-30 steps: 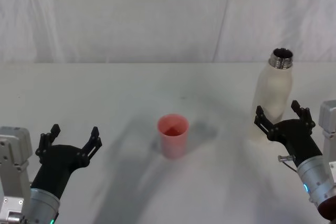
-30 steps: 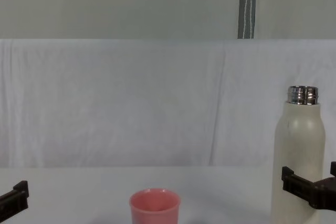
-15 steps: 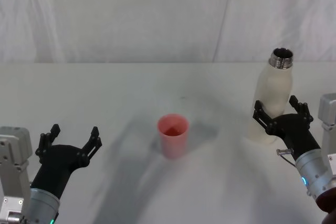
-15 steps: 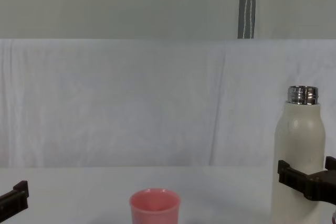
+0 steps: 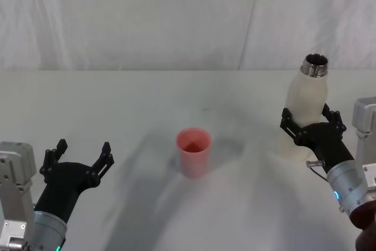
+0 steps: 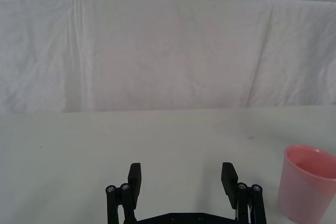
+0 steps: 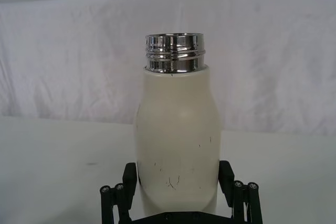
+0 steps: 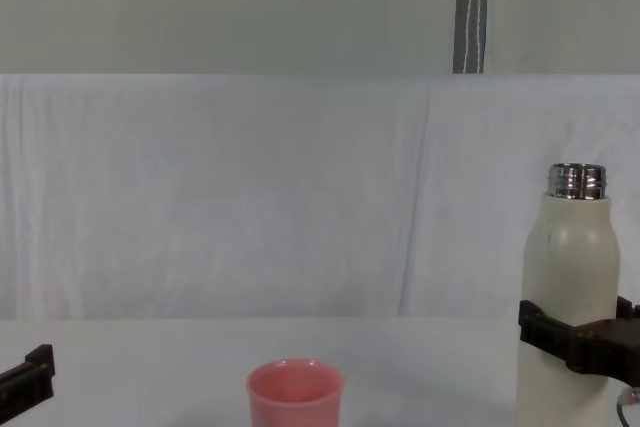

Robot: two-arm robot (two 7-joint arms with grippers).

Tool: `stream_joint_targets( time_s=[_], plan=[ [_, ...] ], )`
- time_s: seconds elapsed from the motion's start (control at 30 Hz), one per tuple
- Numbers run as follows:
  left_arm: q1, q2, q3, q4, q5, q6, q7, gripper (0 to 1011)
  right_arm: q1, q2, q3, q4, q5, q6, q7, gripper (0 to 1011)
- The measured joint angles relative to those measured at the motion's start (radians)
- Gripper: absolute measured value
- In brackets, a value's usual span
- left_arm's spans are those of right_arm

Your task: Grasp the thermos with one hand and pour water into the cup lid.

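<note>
Right gripper (image 5: 305, 120) spread wide around the lower body of the thermos (image 5: 306, 107), one finger on each side, not yet pressed against it.

The thermos stands upright on the white table (image 5: 117, 104), uncapped, its silver neck showing. Placed from the thermos: the cup lid (image 5: 193, 151) stands upright well off toward the robot's left, and the left gripper (image 5: 81, 154) hovers farther left beyond the cup lid, fingers apart, holding nothing.
</note>
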Motion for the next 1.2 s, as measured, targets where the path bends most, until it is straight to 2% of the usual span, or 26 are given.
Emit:
stream_joint_targets(
  time_s=[0.3,0.67,0.8,1.2],
  plan=[
    [0.0,0.0,0.0,0.0,0.0,0.0,0.0,1001,0.028,0.001,-0.003,0.028,0.004,-0.004,0.005,1001],
    [0.0,0.0,0.0,0.0,0.0,0.0,0.0,1001,0.024,0.002,-0.003,0.026,0.004,-0.004,0.005,1001],
    [0.0,0.0,0.0,0.0,0.0,0.0,0.0,1001,0.023,0.002,-0.003,0.025,0.004,-0.004,0.005,950],
    [0.0,0.0,0.0,0.0,0.0,0.0,0.0,1001,0.022,0.002,-0.003,0.023,0.003,-0.005,0.004,950]
  ],
)
